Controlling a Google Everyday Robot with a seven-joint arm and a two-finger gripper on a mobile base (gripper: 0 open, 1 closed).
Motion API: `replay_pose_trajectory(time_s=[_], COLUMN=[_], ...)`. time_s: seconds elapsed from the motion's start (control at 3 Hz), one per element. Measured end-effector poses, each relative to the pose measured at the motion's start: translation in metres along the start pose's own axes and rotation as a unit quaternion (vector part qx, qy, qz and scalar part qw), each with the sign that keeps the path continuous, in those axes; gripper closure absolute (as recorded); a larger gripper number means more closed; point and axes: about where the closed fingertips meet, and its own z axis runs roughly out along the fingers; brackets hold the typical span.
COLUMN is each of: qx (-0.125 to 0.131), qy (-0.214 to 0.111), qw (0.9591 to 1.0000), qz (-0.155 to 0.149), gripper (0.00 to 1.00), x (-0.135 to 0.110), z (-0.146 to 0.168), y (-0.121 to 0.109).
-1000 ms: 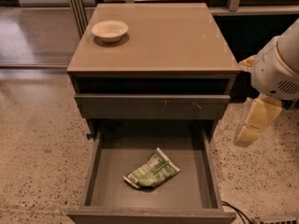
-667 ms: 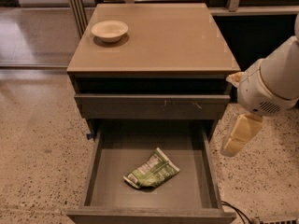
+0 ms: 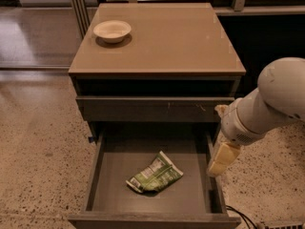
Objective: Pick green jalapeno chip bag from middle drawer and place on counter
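A: What is lying where?
B: The tabletop (image 3: pixel 190 42) is filling the upper middle; the middle drawer (image 3: pixel 114 175) is standing open along the bottom, the green jalapeno chip bag (image 3: pixel 154 178) lying on its floor, lower centre. A white bowl (image 3: pixel 112 30) is sitting upper left.
A: And the pincer (image 3: pixel 223 160)?
B: Hanging at lower right by the drawer's right wall; fingers apart. I'm reading this as the reach: next it is needing to go left and down onto the bag

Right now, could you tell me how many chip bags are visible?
1: the green jalapeno chip bag lies in the middle drawer; the gripper hangs by its right wall. Others may be hidden.
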Motion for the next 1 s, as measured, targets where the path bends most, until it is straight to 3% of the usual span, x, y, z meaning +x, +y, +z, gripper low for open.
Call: replay_pose_trajectory(time_s=[0.33, 1.0], qx=[-0.037, -0.054], qy=[-0.016, -0.038], qw=[0.9986, 0.9976], qz=[0.034, 0.022], gripper=[0.0, 0.0], x=[0.021, 0.008], z=[0.044, 0.066], y=[0.008, 0.015])
